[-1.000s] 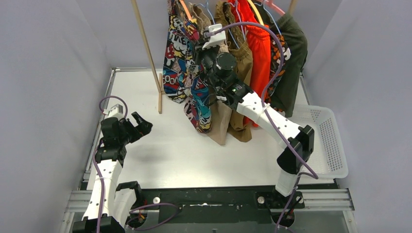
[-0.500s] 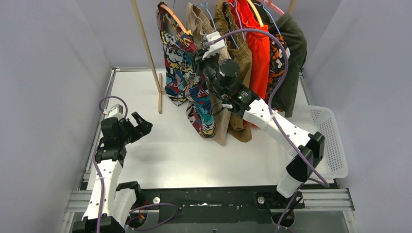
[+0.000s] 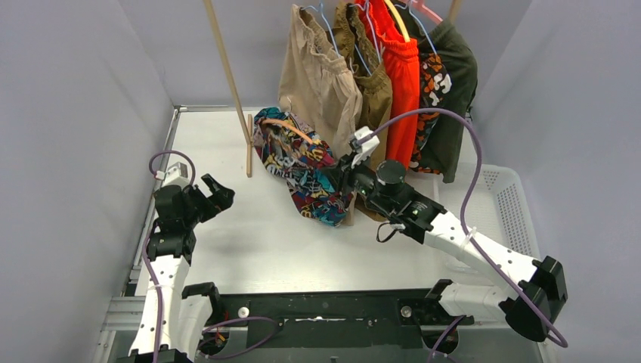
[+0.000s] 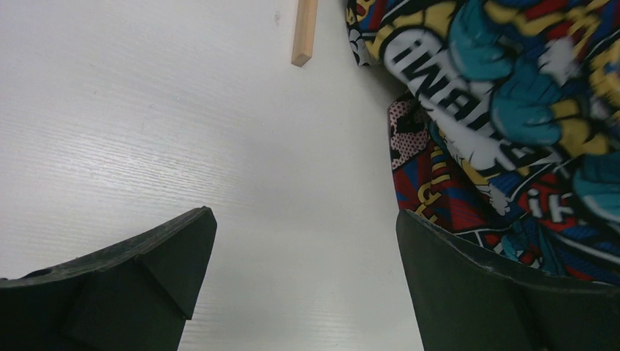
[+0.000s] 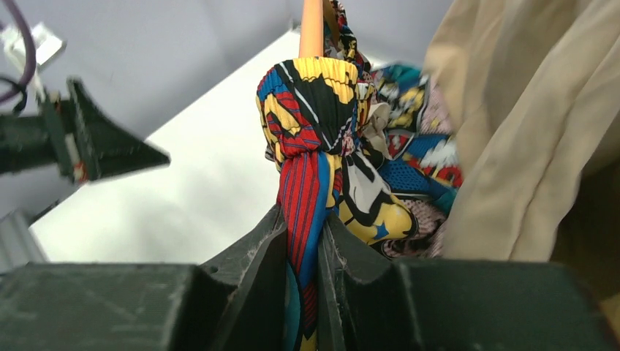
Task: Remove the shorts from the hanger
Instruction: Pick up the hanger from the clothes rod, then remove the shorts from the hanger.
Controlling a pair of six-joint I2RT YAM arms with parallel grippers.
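From above, the right gripper [image 3: 339, 184] is partly hidden by cloth. The hanger [image 3: 289, 125] seems to sit inside the waistband. The comic shorts [image 3: 301, 165] hang crumpled above the bench [image 3: 249, 242], and the right gripper's closed jaws pinch one bunched fold. The right arm [image 3: 469, 246] stretches low. The left gripper [image 3: 214, 195] hovers wide open and holds nothing.

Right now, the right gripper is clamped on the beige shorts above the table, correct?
Not quite. The right wrist view shows the right gripper clamped on the comic-print shorts, above the table. The beige shorts hang apart from it.
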